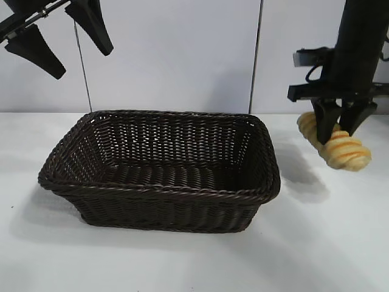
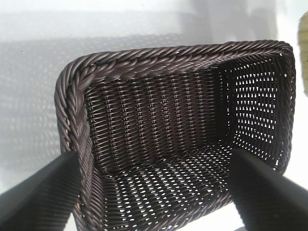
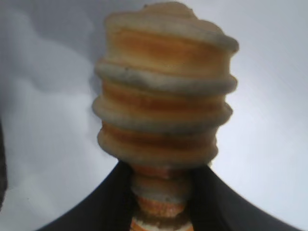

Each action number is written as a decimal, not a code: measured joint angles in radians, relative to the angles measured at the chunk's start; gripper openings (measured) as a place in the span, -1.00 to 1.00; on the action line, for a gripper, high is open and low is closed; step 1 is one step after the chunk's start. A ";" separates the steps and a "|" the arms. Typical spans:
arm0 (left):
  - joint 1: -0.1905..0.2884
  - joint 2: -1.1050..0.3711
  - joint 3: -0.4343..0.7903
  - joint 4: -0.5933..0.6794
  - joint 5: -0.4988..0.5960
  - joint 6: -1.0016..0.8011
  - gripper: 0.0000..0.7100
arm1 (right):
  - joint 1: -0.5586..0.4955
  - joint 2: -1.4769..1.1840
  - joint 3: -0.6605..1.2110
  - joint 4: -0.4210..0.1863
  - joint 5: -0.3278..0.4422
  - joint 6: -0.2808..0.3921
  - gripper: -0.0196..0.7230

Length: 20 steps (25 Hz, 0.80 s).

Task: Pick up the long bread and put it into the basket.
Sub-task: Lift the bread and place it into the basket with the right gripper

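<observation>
The long bread (image 1: 347, 153), golden with orange-brown ridges, is to the right of the basket (image 1: 158, 192), just above the white table. My right gripper (image 1: 338, 131) comes down from above and is shut on its middle. In the right wrist view the black fingers (image 3: 110, 202) pinch the loaf (image 3: 163, 96) from both sides. The dark woven basket holds nothing. My left gripper (image 1: 64, 39) hangs open high over the basket's far left corner. From the left wrist view, the left gripper (image 2: 154, 192) looks down into the basket (image 2: 144, 60).
White table (image 1: 328, 243) runs around the basket, with bare room in front and to the right. A pale wall with a thin vertical cable (image 1: 257, 55) stands behind. A yellow sliver (image 2: 304, 48) shows beyond the basket at the edge of the left wrist view.
</observation>
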 joint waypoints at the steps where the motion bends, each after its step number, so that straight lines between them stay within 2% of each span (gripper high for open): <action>1: 0.000 0.000 0.000 0.000 0.000 0.000 0.71 | 0.000 -0.004 -0.002 0.008 0.002 0.000 -0.27; 7: 0.000 0.000 0.000 0.000 0.000 0.000 0.71 | 0.013 -0.038 -0.004 0.091 0.016 -0.021 -0.27; 13: 0.000 0.000 0.000 0.000 0.000 0.000 0.71 | 0.105 -0.048 -0.005 0.099 0.017 -0.028 -0.27; 20: 0.000 0.000 0.000 0.000 0.000 0.000 0.71 | 0.274 -0.048 -0.005 0.102 0.018 -0.028 -0.27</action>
